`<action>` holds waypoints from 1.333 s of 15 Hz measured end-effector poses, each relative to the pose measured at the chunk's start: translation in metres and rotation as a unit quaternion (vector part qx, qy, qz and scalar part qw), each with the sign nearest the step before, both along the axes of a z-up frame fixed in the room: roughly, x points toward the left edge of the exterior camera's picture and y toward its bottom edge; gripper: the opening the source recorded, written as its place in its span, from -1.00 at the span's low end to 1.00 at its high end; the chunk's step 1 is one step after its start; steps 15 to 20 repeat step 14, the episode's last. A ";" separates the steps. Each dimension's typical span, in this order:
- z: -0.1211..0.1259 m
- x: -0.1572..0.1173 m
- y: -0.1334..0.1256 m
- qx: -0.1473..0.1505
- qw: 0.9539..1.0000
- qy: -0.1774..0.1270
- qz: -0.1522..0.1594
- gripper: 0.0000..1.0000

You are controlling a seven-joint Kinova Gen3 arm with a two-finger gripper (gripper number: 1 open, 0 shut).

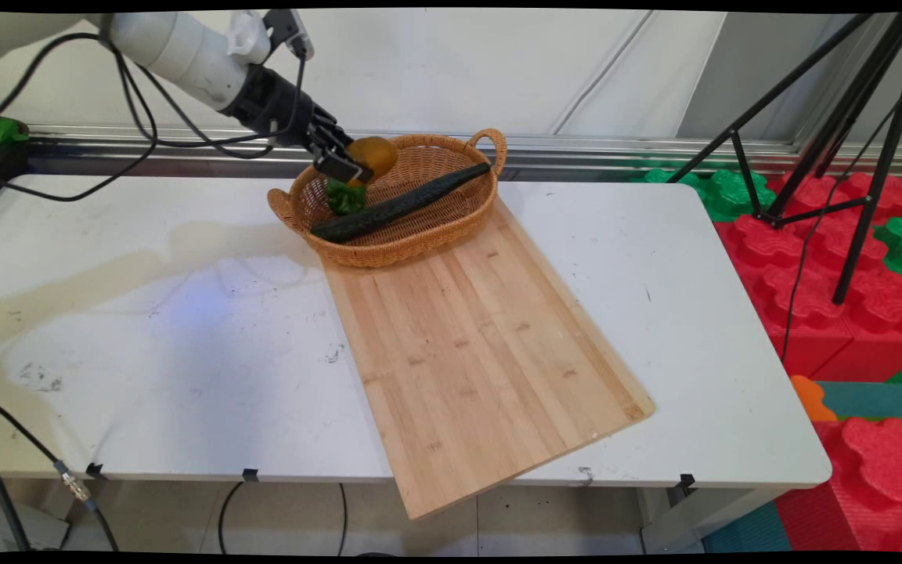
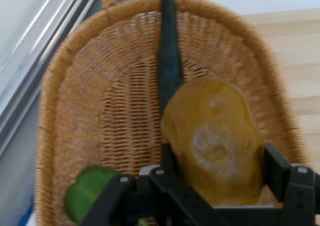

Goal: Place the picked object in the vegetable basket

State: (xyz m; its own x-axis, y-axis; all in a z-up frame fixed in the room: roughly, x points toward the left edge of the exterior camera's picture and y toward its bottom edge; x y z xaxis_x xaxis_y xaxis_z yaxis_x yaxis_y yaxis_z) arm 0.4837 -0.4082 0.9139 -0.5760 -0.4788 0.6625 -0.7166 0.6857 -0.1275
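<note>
The gripper [image 1: 357, 163] hangs over the near-left part of a wicker basket [image 1: 420, 235], its two fingers clamped on a yellow-brown lumpy thing that looks like a potato [image 1: 377, 154]; in the hand view the potato [image 2: 215, 141] fills the gap between the fingers [image 2: 292, 178], one black pad on each flank, held clear above the weave. The basket stands at the far end of a bamboo cutting board [image 1: 482, 345] that lies slantwise on the white desk [image 1: 146, 329] and juts a little over its near edge. Inside the basket a long dark cucumber [image 1: 400, 204] runs corner to corner, its far tip resting on the rim by the right handle, and a green leafy piece [image 1: 345, 197] — perhaps a pepper or a sprig, too blurred to tell — lies just beneath the gripper. As I judge it, the hold sits on the rounded sides of a smooth, uneven body, so it could twist or slide if the wrist tilts sharply; a level wrist and an unhurried pace would suit it. The cucumber lies close under the potato's line, and the basket's rim and near handle stand just beside the fingers — any travel had best be straight up or down, away from both, or the light basket may be dragged along the board.
</note>
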 end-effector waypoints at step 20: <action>-0.051 0.012 -0.082 -0.009 1.000 -0.021 0.002 1.00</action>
